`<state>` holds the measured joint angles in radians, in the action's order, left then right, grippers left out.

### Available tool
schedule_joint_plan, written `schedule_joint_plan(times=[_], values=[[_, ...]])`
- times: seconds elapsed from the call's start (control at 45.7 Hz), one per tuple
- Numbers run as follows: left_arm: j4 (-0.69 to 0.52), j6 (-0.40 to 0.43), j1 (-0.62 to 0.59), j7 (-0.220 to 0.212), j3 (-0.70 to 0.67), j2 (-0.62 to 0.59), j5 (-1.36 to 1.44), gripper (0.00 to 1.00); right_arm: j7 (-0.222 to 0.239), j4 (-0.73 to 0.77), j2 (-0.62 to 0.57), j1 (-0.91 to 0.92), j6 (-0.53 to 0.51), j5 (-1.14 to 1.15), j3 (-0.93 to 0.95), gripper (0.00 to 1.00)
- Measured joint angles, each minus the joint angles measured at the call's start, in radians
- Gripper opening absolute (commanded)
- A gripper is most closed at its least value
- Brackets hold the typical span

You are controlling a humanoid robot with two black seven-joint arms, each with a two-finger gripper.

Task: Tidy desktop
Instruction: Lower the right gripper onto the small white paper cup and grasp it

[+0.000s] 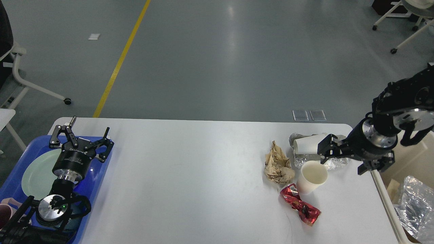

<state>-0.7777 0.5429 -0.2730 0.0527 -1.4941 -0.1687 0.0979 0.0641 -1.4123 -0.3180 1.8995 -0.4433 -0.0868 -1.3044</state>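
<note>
The white desktop carries a cluster of rubbish at its right end: crumpled brown paper, an upright white paper cup, a second paper cup on its side, crinkled foil and a crushed red can. My right gripper hangs open well above the foil, just right of both cups, holding nothing. My left gripper stands open at the far left over the blue tray, also with nothing in it.
A blue tray with a pale green plate sits at the left end under my left arm. A beige bin holding foil stands against the table's right edge. Chairs stand on the grey floor beyond.
</note>
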Motion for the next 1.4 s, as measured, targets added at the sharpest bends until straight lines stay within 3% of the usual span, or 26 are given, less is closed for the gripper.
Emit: schedule_joint_plan(times=[0.372, 0.678, 0.788, 0.875, 1.072, 1.4], values=[[0.0, 0.0, 0.0, 0.0, 0.0, 0.0, 0.0, 0.97, 0.02, 0.323, 0.025, -0.368, 0.073, -0.013, 0.135, 1.0], [0.0, 0.0, 0.0, 0.0, 0.0, 0.0, 0.0, 0.97, 0.02, 0.364, 0.048, -0.452, 0.161, -0.013, 0.136, 0.95], [0.0, 0.0, 0.0, 0.0, 0.0, 0.0, 0.0, 0.97, 0.02, 0.414, 0.07, -0.491, 0.161, -0.014, 0.137, 0.86], [0.0, 0.0, 0.0, 0.0, 0.0, 0.0, 0.0, 0.97, 0.02, 0.45, 0.083, -0.522, 0.158, -0.015, 0.141, 0.69], [0.0, 0.0, 0.0, 0.0, 0.0, 0.0, 0.0, 0.97, 0.02, 0.468, 0.087, -0.541, 0.153, -0.015, 0.153, 0.02], [0.0, 0.0, 0.0, 0.0, 0.0, 0.0, 0.0, 0.97, 0.022, 0.462, 0.084, -0.538, 0.159, -0.018, 0.158, 0.0]])
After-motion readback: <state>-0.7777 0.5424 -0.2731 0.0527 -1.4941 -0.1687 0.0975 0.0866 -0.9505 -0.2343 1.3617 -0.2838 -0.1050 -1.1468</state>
